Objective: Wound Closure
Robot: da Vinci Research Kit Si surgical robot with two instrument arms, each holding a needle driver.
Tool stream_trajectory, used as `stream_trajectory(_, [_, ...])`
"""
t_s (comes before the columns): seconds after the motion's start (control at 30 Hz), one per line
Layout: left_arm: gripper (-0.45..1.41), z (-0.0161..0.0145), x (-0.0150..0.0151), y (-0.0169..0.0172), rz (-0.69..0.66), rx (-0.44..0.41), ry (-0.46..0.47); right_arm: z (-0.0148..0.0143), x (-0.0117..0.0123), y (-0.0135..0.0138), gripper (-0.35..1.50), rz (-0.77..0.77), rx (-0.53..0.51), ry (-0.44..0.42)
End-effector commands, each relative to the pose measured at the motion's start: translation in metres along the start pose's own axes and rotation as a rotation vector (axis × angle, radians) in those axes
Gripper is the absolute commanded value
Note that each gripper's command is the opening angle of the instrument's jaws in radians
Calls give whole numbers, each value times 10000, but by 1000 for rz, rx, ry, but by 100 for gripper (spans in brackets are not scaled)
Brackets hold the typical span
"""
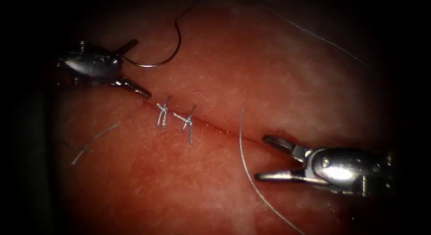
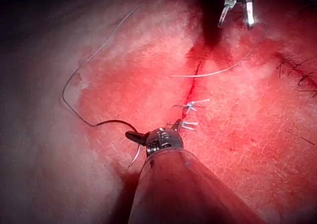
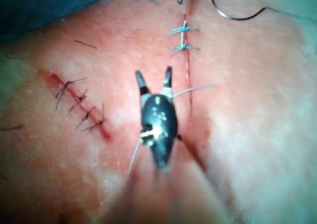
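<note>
Clearly, the left claw (image 1: pixel 134 68) was seen spread wide at the upper left end of the cut (image 1: pixel 215 126), one jaw pointing up and the other lying low with its tip beside the cut's end; whether that lower tip touched the tissue (image 1: pixel 269 73) could not be told. The needle (image 1: pixel 168 53) was seen as a dark curve lying free above the cut, its lower end close to the upper jaw of the left claw, yet a grip on it could not be made out, and in the left wrist view the needle (image 2: pixel 111 123) ran past the claw's dark tip (image 2: pixel 136 136), where the contact was hard to read. No part of the needle was seen entering the tissue. The thread (image 1: pixel 314 35) was traced faintly from the needle's upper end across the tissue toward the right, fading into the dark margin. The right claw (image 1: pixel 262 156) was seen wide open at the lower right end of the cut, holding nothing, with a pale thread strand (image 1: pixel 244 163) curving just to its left and running off the lower edge. Two finished stitches (image 1: pixel 175 116) were seen crossing the cut between the tools, and loose cut ends (image 1: pixel 92 143) lay on the tissue to the lower left. In the right wrist view, an older row of dark stitches (image 3: pixel 81 105) was seen well apart from the cut.
</note>
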Motion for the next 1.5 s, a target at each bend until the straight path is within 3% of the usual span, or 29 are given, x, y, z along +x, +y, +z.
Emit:
stream_trajectory(0.03, [94, 10, -7, 8, 14, -15, -23, 6, -8, -12, 89, 3, 7, -1])
stream_trajectory(0.3, [96, 32, -21, -3, 88, -79, -182, 8, -8, -12, 93, 3, 6, -1])
stream_trajectory(0.67, [93, 49, -20, -39, 103, -85, -217, 14, -7, -16, 99, 3, 2, 0])
stream_trajectory(1.0, [84, 74, -45, -33, 142, -114, -301, 19, -6, -19, 104, 3, -1, 0])
stream_trajectory(1.1, [74, 80, -50, -35, 151, -115, -314, 19, -6, -19, 106, 3, -1, 0])
stream_trajectory(1.17, [54, 82, -52, -37, 155, -117, -321, 19, -6, -19, 106, 3, -1, 0])
stream_trajectory(1.23, [19, 83, -51, -39, 157, -120, -326, 20, -6, -20, 106, 3, -1, 1])
stream_trajectory(1.3, [-45, 82, -51, -39, 157, -118, -327, 20, -5, -21, 106, 3, -1, 1])
stream_trajectory(1.5, [-45, 72, -46, -24, 201, -76, -319, 19, -2, -20, 93, 7, 0, -3])
